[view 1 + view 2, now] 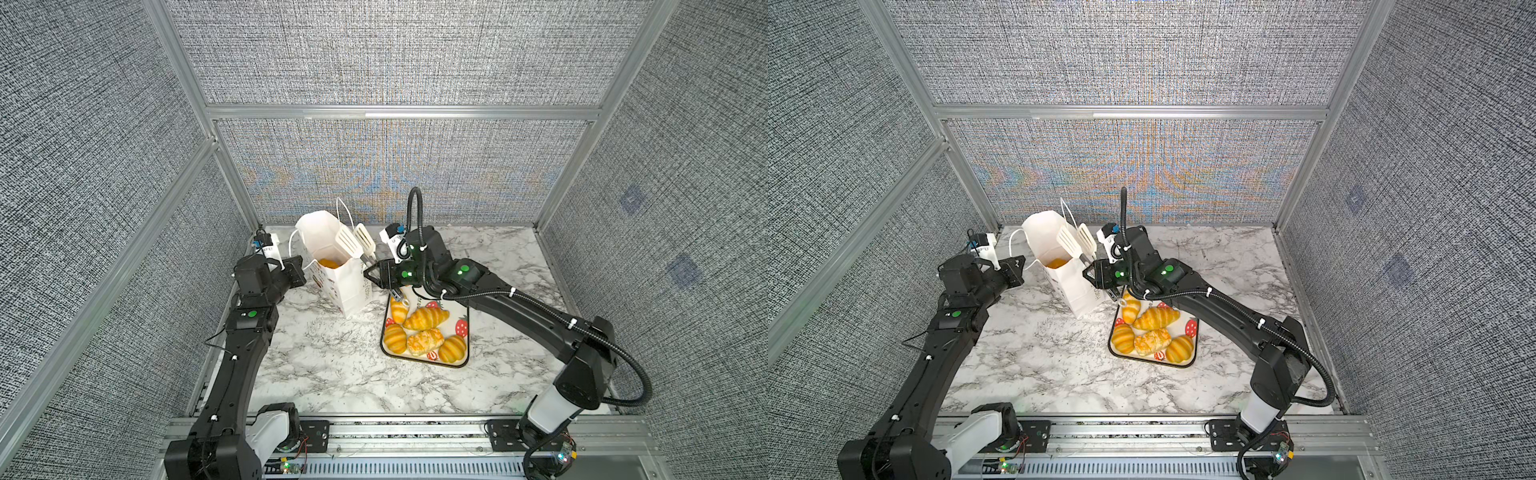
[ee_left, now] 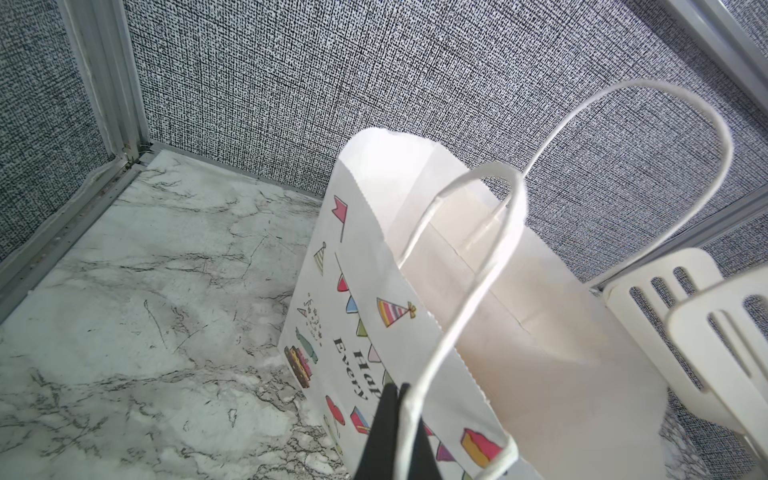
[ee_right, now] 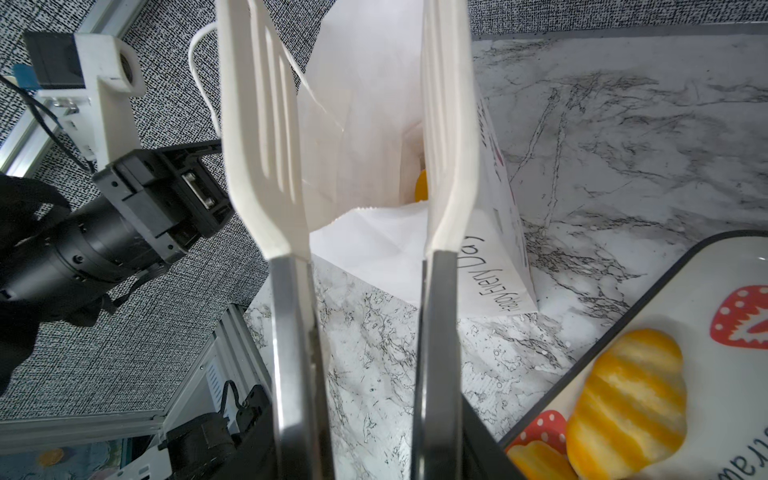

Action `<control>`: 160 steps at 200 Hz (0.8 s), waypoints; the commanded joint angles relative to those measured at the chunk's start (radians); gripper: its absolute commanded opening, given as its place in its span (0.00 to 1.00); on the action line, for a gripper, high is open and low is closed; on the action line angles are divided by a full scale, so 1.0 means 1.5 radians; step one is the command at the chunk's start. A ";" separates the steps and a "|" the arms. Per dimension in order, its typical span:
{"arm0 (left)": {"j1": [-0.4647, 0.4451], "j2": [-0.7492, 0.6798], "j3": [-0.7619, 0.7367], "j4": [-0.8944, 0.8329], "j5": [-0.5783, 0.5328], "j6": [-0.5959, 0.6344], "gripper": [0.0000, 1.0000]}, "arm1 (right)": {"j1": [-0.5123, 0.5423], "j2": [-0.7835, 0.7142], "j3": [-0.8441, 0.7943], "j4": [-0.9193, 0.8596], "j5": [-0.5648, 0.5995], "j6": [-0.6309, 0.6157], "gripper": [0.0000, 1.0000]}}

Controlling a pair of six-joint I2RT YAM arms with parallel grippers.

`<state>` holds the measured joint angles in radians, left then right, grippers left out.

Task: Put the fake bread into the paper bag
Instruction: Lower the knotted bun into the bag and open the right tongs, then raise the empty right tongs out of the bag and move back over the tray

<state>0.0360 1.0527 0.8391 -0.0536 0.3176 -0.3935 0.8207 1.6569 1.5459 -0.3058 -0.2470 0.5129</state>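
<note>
The white paper bag (image 1: 347, 291) (image 1: 1077, 291) stands open at the back of the marble table. An orange piece of fake bread (image 1: 328, 262) (image 1: 1056, 262) (image 3: 420, 187) lies inside it. Several more golden pastries (image 1: 426, 318) (image 1: 1156, 318) lie on the strawberry-printed tray (image 1: 466, 332). My left gripper (image 1: 301, 270) (image 2: 397, 388) is shut on the bag's near cord handle (image 2: 478, 291), holding it out to the left. My right gripper (image 1: 372, 272) (image 3: 365, 428), part open, holds the white slotted tongs (image 1: 353, 243) (image 3: 266, 145). The tongs' blades stand spread over the bag's mouth with nothing between them.
The tray (image 1: 1195, 345) (image 3: 706, 270) sits just right of the bag, under my right wrist. Grey fabric walls with aluminium posts (image 1: 232, 174) close in the back and both sides. A metal rail (image 1: 415, 428) runs along the front edge.
</note>
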 commanded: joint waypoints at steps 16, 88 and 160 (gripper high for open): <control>0.001 0.002 -0.003 0.007 0.008 0.001 0.00 | 0.000 -0.017 -0.007 0.012 0.002 -0.002 0.48; 0.001 0.000 -0.004 0.008 0.008 0.001 0.00 | 0.003 -0.063 -0.018 0.006 0.010 -0.007 0.48; 0.001 0.001 -0.004 0.009 0.009 0.001 0.00 | 0.001 -0.136 -0.052 -0.025 0.063 -0.023 0.48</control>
<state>0.0360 1.0527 0.8391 -0.0536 0.3176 -0.3935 0.8227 1.4830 1.4807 -0.3412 -0.2016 0.4934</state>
